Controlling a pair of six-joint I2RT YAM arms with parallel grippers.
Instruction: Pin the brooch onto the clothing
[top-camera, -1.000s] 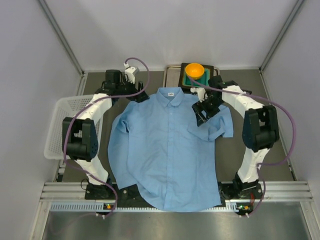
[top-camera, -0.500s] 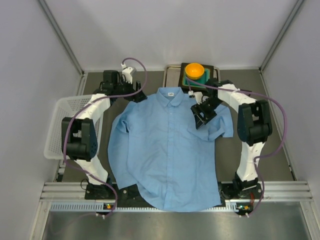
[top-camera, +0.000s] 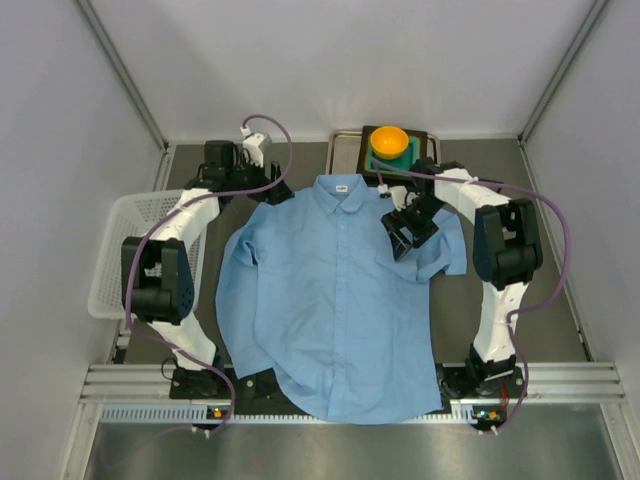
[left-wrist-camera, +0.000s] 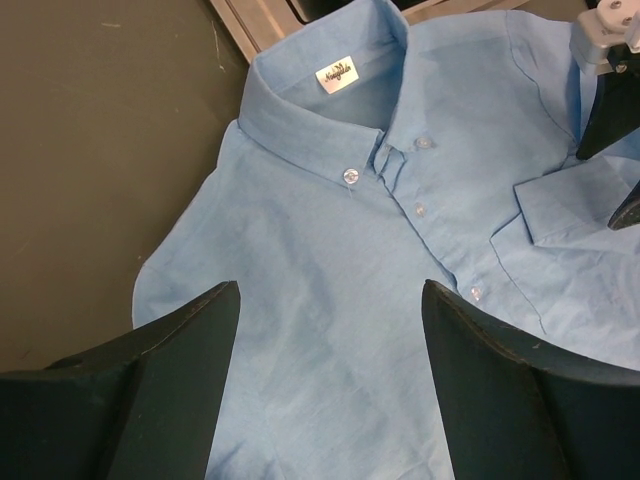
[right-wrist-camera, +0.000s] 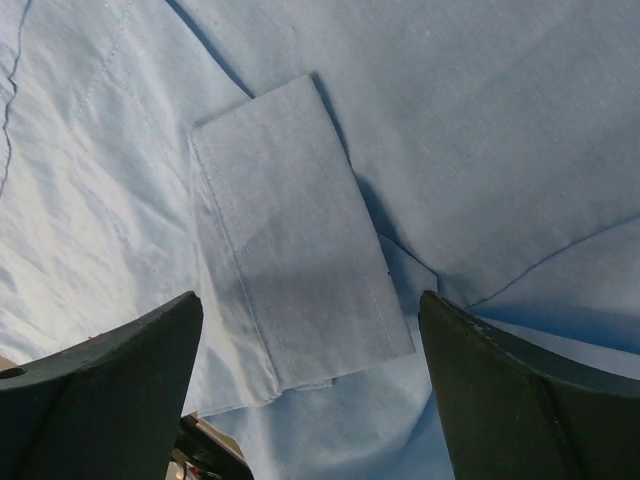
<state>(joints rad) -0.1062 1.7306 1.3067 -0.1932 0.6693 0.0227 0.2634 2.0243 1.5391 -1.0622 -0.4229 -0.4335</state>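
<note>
Even bright light, soft shadows

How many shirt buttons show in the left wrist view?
4: a collar-tip button, a neck button, an upper front button and a lower front button. More may lie farther down the shirt, out of frame.

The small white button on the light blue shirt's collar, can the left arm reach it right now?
Probably yes. The open left gripper hangs just short of the small white button, which lies uncovered on the collar of the light blue shirt, nothing in between.
</note>
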